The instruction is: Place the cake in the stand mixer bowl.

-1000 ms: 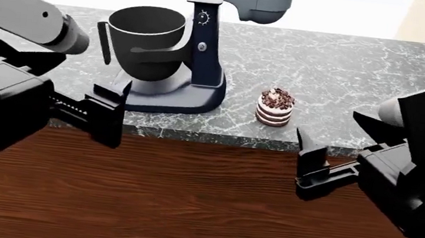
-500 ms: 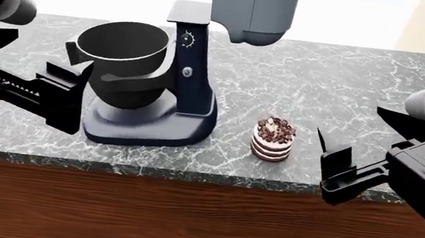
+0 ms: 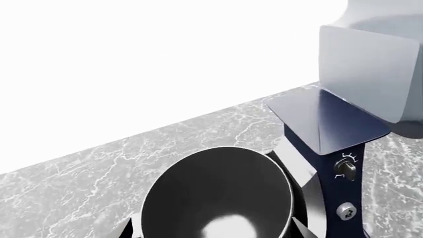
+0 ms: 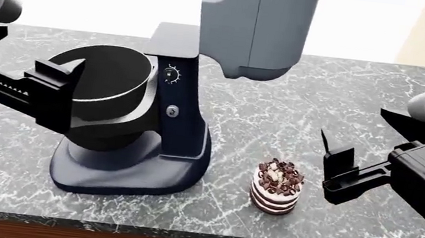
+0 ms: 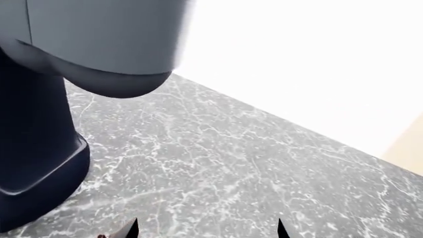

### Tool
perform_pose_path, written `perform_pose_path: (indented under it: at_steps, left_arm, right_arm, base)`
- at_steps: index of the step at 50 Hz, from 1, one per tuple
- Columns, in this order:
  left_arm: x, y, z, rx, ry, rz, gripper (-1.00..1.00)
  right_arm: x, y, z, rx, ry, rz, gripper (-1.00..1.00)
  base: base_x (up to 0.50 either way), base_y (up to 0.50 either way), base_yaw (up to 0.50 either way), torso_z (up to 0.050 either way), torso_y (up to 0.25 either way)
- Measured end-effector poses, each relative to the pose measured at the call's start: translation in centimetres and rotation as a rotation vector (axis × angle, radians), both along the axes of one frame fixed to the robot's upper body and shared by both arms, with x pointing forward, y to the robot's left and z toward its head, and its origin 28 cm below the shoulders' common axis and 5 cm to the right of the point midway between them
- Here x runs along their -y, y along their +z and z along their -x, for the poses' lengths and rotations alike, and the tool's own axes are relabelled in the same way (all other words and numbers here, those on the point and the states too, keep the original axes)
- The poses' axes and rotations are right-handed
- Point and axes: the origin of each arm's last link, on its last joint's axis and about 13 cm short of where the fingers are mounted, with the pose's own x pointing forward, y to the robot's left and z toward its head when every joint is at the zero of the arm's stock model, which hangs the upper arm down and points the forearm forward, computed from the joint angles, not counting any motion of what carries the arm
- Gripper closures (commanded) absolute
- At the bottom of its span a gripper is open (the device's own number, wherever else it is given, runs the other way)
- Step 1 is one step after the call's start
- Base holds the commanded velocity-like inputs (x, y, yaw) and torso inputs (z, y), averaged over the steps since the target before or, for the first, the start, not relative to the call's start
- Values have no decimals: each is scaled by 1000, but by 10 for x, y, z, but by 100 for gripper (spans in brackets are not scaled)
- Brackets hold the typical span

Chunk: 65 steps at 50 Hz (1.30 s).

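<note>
The cake [image 4: 275,186], small and striped dark and white, stands on the counter near its front edge, right of the mixer base. The stand mixer bowl [image 4: 112,94] sits empty in the navy mixer, with the grey head [image 4: 258,26] tilted up. My left gripper [image 4: 55,95] is open, level with the bowl's left side. In the left wrist view the bowl [image 3: 221,193] fills the space ahead of the left gripper [image 3: 215,233]. My right gripper [image 4: 334,170] hangs open just right of the cake, apart from it. The right wrist view has the right gripper [image 5: 207,232] over bare marble.
The grey marble counter [image 4: 372,100] stretches back to a bright wall. The navy mixer column [image 4: 184,122] and its base [image 4: 128,175] stand between bowl and cake. The counter's front edge [image 4: 184,236] runs along the bottom of the head view.
The head view has moved in closer over the counter. The left gripper now sits near the bowl's left side, and the right gripper has come nearer to the cake's right side.
</note>
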Motion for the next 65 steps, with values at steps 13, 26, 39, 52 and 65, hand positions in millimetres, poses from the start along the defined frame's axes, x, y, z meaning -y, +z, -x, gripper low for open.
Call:
perform_pose_path:
  at_steps: [13,26,39,52,65]
  left_arm:
    - [-1,0,2,4,0,1,-100]
    - [-2,-1,2,4,1,3,-100]
    - [-3,-2,2,1,4,5,-100]
    - [-3,-3,1,-2,4,5,-100]
    - [-3,-4,0,-3,1,6,-100]
  right_arm:
    - [0,-10,1,-48,-15,5,-100]
    - [2,-30,8,-131,13,-10,-100]
    - [-1,-42,15,-185,64,-8,-100]
    - [-4,-50,18,-221,123,-1,-100]
    - [-6,-61,14,-244,143,-10,-100]
  base:
    - [0,0,0,0,0]
    - [0,0,0,0,0]
    - [0,0,0,0,0]
    - [0,0,0,0,0]
    - [0,0,0,0,0]
